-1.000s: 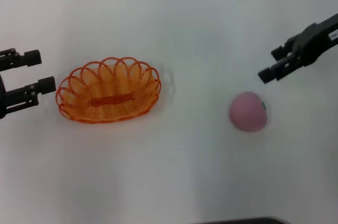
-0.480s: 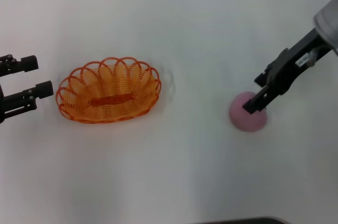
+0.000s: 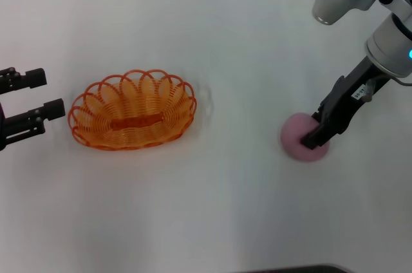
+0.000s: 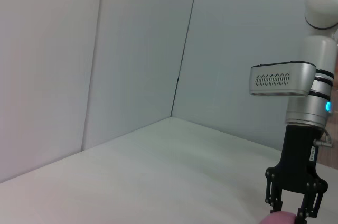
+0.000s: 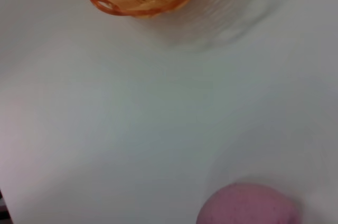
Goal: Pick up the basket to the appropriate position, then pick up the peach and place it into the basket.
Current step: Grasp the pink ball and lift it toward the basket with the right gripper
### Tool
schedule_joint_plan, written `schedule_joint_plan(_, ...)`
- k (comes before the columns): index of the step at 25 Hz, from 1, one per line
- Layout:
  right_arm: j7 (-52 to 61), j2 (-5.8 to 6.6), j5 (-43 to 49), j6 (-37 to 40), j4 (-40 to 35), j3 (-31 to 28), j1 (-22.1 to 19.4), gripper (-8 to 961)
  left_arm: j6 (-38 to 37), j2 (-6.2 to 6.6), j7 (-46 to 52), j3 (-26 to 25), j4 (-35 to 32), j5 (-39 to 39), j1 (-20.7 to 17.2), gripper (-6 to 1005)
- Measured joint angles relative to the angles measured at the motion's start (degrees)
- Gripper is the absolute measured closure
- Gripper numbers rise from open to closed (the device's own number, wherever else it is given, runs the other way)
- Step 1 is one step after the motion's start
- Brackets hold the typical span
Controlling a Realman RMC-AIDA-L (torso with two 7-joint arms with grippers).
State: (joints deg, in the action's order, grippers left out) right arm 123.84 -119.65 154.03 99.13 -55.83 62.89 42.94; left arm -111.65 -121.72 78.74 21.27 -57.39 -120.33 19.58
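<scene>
Down at the peach (image 3: pixel 301 139), on the right side of the table (image 3: pixel 212 215), I am watching the right gripper (image 3: pixel 315 138) reaching in from above. Its fingers are spread and straddling the fruit in the left wrist view, but I am not seeing them pressing on it, so I am reading it as open and not gripping yet. From the head camera the dark fingers are covering the peach's right half, so I cannot tell how deep they are sitting around it.

Well apart to the left, the basket (image 3: pixel 133 118) is sitting upright on the table, and the right wrist view is showing it far beyond the peach. The left gripper (image 3: pixel 40 95) is waiting open just beside the basket's left rim, not touching it.

What I am worrying about: the peach is round and free to roll, so if the fingers are closing off-centre or too high, I am expecting it to squirt out sideways. I am also judging that the basket is light, so a peach released from height could tip it or bounce out.
</scene>
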Motion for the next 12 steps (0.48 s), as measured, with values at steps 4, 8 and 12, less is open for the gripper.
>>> schedule_joint_plan(4, 0.06, 0.01, -0.01, 0.0, -0.01, -0.1, 0.03, 384, 0.19, 0.0, 0.08, 0.0, -0.02, 0.0, -0.04, 356)
schedule_joint_plan(8, 0.08, 0.09, -0.01, 0.01, -0.15, -0.2, 0.04, 528, 0.27, 0.0, 0.13, 0.01, 0.02, -0.4, -0.05, 356)
schedule_joint_plan(12, 0.08, 0.23, -0.05, 0.14, -0.79, -0.9, 0.04, 663, 0.41, -0.01, 0.4, 0.08, -0.22, -3.42, 0.31, 356)
